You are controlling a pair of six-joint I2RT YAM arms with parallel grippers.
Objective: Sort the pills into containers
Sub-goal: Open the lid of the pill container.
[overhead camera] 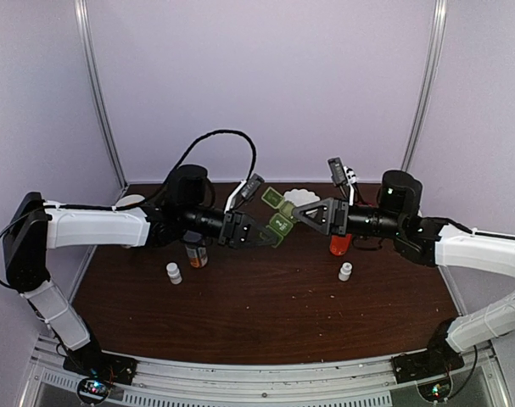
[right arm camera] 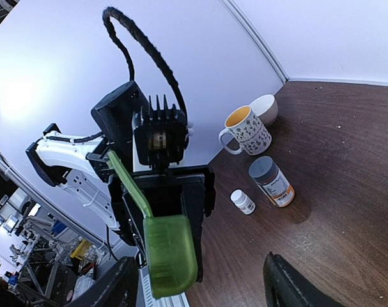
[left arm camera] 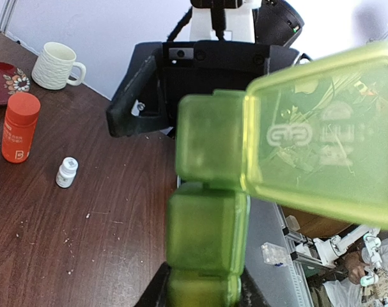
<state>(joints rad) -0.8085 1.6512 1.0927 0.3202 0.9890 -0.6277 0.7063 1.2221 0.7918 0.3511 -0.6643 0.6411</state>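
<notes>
— Closest to the lens is the green pill box point(left arm camera: 205, 220), filling the left wrist view, its near end pinched in the left claw point(left arm camera: 203, 295).

— How does it look from overhead?

— Small, held in the air between the two arms, above the brown table point(overhead camera: 265, 314). Only that view shows both arms whole.

— What does the left wrist camera add?

— An orange bottle point(left arm camera: 20, 128) standing upright, a small white bottle point(left arm camera: 67, 172) near it, a ribbed white mug point(left arm camera: 56, 65) and the edge of a red plate point(left arm camera: 0, 82).

— And the right wrist camera?

— It faces the other way: a patterned mug point(right arm camera: 245, 130), a grey-capped bottle point(right arm camera: 271, 181) and a second small white bottle point(right arm camera: 242, 201) beside it. The box shows edge-on there.

— Anything in the containers?

— One lid point(left arm camera: 328, 141) stands swung open on the cell farthest from the left claw. It is see-through green with raised lettering. What lies inside the cells point(left arm camera: 209, 137) I cannot tell; their walls are cloudy.

— And the claws?

— The left one is closed narrow on the box's end. The right claw point(overhead camera: 298, 214) is spread wide, holding nothing, its fingers pointing at the box from close by; whether they touch it I cannot tell.
</notes>
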